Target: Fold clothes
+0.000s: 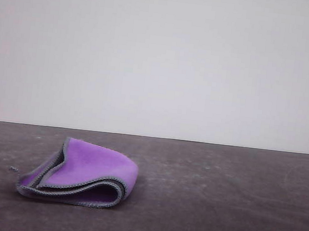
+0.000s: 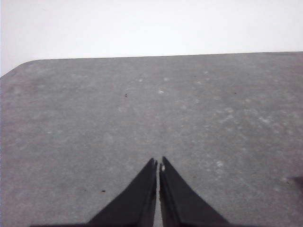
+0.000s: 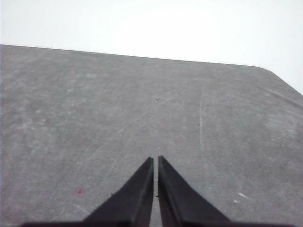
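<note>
cloth folded purple-side out, sitting left on the dark grey table | left gripper pinched closed, holding nothing | right gripper same, over bare tabletop

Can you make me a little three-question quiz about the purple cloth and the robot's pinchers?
1. True or false: the cloth lies flat and fully spread out.
2. Which color faces up on it: A purple, B yellow, C red?
3. Are the left gripper and right gripper open or shut?

Key: 1 false, it is folded over in layers on the table. 2 A. 3 both shut, holding nothing.
</note>
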You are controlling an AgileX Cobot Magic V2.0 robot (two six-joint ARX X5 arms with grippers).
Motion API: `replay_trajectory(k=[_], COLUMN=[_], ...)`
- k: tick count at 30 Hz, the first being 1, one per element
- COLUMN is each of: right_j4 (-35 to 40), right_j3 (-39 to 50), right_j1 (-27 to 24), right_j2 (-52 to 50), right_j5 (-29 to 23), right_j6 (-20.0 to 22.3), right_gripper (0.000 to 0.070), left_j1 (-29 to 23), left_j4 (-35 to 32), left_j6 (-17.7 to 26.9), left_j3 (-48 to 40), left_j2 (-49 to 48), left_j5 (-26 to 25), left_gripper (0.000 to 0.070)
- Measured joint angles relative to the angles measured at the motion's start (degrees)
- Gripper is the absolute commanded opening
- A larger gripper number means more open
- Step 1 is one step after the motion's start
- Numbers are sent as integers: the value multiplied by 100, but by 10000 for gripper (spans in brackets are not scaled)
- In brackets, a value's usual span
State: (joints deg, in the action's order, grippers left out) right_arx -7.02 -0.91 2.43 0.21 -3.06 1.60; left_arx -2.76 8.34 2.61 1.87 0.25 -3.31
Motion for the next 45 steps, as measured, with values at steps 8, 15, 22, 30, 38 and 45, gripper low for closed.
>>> replay_trajectory(k=[8,15,22,30,38,45], right_j4=[-1,-1,-1,-1,-1,-1], right_j3=[0,0,0,0,0,0], right_j1=[-4,-4,-4,-4,-4,-4], right_j2=[0,0,0,0,0,0], right_j5=[2,4,2,2,2,2], right_j6=[9,9,9,9,9,9], right_gripper=[14,14,14,14,14,14], left_j1=[0,0,0,0,0,0], left_j4=[0,0,0,0,0,0], left_j6=[0,0,0,0,0,0], left_j3=[0,0,0,0,0,0], left_j2=[0,0,0,0,0,0], left_j5=[0,0,0,0,0,0], left_gripper=[0,0,0,0,0,0])
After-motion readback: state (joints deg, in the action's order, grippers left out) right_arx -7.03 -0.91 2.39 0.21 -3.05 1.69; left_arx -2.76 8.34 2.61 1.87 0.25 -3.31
